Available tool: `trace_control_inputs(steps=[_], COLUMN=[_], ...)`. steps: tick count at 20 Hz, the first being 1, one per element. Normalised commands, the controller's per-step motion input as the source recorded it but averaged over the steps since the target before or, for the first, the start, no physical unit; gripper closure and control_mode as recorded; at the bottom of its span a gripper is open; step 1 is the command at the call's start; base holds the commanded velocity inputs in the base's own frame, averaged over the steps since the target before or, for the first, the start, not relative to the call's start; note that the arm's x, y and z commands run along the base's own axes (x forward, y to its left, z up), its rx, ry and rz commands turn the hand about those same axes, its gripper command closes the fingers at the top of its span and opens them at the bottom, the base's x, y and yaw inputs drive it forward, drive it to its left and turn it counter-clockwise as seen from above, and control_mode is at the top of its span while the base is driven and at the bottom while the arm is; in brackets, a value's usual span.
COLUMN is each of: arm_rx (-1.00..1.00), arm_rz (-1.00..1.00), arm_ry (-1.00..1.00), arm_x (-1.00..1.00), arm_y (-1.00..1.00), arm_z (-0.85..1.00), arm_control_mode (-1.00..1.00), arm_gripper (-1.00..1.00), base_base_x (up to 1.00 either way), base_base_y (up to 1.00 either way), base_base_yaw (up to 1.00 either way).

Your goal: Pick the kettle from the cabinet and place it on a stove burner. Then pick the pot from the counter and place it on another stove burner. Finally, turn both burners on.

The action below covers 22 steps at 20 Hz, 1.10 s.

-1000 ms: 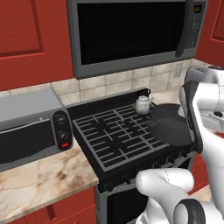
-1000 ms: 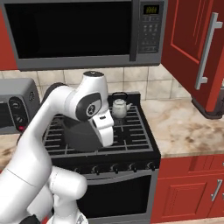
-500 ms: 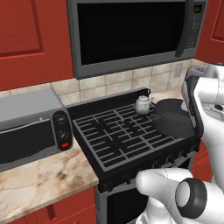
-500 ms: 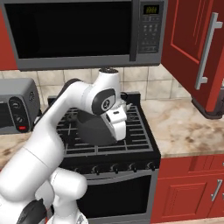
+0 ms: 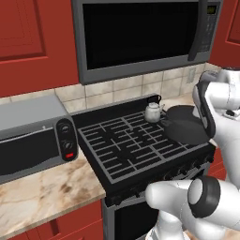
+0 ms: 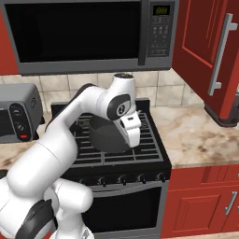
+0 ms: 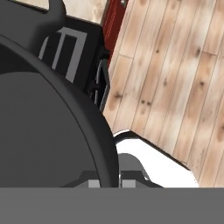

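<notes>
1. Dark grey pot point(image 5: 186, 125) hung tilted over the stove point(image 5: 136, 150), its rim clamped in the hand point(image 7: 110, 183), right of the kettle point(image 5: 153, 112).
2. Arm hid part of the pot and the kettle in the right base view.
3. Kettle sat on the stove's rear grate.

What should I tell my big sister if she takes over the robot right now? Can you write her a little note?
Gripper: shut on the pot's rim, as the hand view shows.
Pot: held over the right side of the stove; whether it rests on the grate cannot be told.
Kettle: stands upright on a rear burner, just left of the pot.
Cabinet: its door stands open at the right.
Done: kettle is on its burner; pot is off the counter.
Left: set the pot on another burner, let go, then turn both burners on at the front knobs.
</notes>
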Motion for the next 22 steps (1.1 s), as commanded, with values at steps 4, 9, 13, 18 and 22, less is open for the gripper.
trace_control_inputs(steps=[4, 9, 13, 18, 22], arm_rx=[0.0, 0.0, 0.0, 0.0, 0.0], arm_rz=[-0.01, -0.01, -0.01, 0.0, 0.0], arm_ry=[0.0, -0.01, -0.02, -0.03, -0.02], arm_x=[0.17, 0.13, 0.16, 0.16, 0.12], arm_y=[-0.04, -0.02, -0.05, -0.07, -0.1], arm_z=[-0.24, -0.18, -0.14, -0.13, -0.13], arm_control_mode=[-1.0, -1.0, -1.0, -1.0, -1.0], arm_gripper=[1.0, 1.0, 1.0, 1.0, 1.0], base_base_x=[0.0, 0.0, 0.0, 0.0, 0.0], base_base_y=[0.0, 0.0, 0.0, 0.0, 0.0], base_base_yaw=[0.0, 0.0, 0.0, 0.0, 0.0])
